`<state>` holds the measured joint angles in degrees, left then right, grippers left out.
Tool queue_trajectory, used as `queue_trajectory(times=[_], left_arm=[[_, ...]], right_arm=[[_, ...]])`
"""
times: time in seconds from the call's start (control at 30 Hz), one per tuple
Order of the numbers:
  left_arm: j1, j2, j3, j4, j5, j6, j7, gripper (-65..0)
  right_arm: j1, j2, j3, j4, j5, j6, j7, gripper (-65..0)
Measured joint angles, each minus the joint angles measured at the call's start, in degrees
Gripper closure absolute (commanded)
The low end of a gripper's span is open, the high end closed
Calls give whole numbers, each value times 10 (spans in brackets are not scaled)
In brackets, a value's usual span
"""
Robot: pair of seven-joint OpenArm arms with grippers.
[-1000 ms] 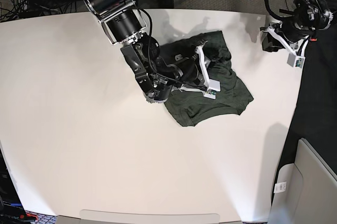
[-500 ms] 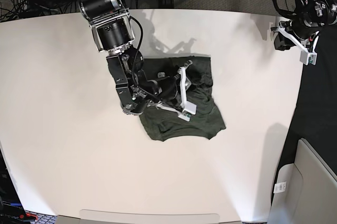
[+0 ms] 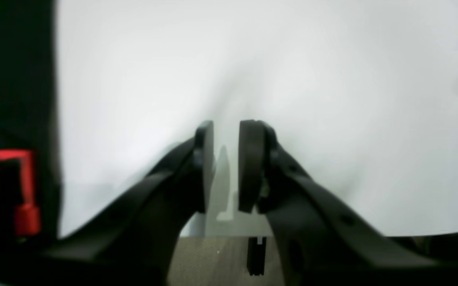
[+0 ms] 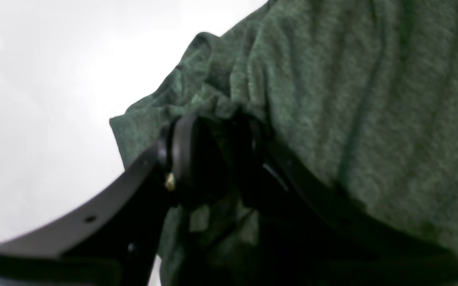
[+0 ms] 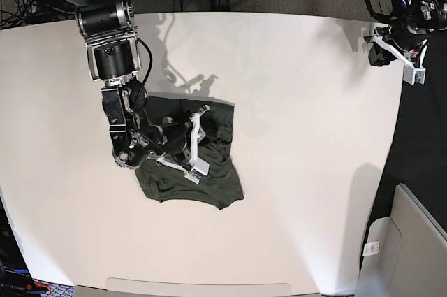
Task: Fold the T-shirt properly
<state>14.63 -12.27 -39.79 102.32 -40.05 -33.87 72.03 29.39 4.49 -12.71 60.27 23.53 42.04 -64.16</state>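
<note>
The base view looks straight down from high above the white desk. Each wrist view sits close behind its own hand, looking along it: left over bare desk, right onto the shirt, also seen from above.

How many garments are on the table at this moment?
1: the T-shirt, bunched left of the table's centre, pinched by the right tool. Nothing else shows.

The dark olive-green heathered T-shirt is bunched and creased, lying left of the white table's middle, away from its edges.
</note>
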Motion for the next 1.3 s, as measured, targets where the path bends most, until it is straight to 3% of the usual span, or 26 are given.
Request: queue_trajectory(times=[0.4, 0.6, 0.73, 0.87, 0.97, 1.1, 1.2, 1.3], left_arm=[[0, 1, 0, 1, -2, 0, 4, -115], [1, 1, 0, 1, -2, 0, 6, -115], [1, 1, 0, 3, -2, 0, 6, -115], [2, 1, 0, 15, -2, 0, 6, -115], [3, 1, 0, 16, -2, 0, 7, -115], [3, 3, 0, 16, -1, 0, 11, -115], [2, 3, 0, 16, -4, 0, 8, -115], [3, 4, 1, 16, -4, 0, 11, -115]], right_arm=[[22, 85, 16, -1, -25, -7, 8, -171], [27, 86, 16, -1, -33, -12, -3, -171], [24, 88, 17, 5, 19, -25, -26, -171], [-21, 99, 15, 114, 81, -22, -112, -171], [-66, 118, 11, 234, 127, -21, -158, -171], [-82, 172, 14, 306, 202, -20, -142, -171], [-147, 214, 76, 359, 214, -20, -160, -171], [-189, 231, 141, 365, 246, -20, -164, -171]])
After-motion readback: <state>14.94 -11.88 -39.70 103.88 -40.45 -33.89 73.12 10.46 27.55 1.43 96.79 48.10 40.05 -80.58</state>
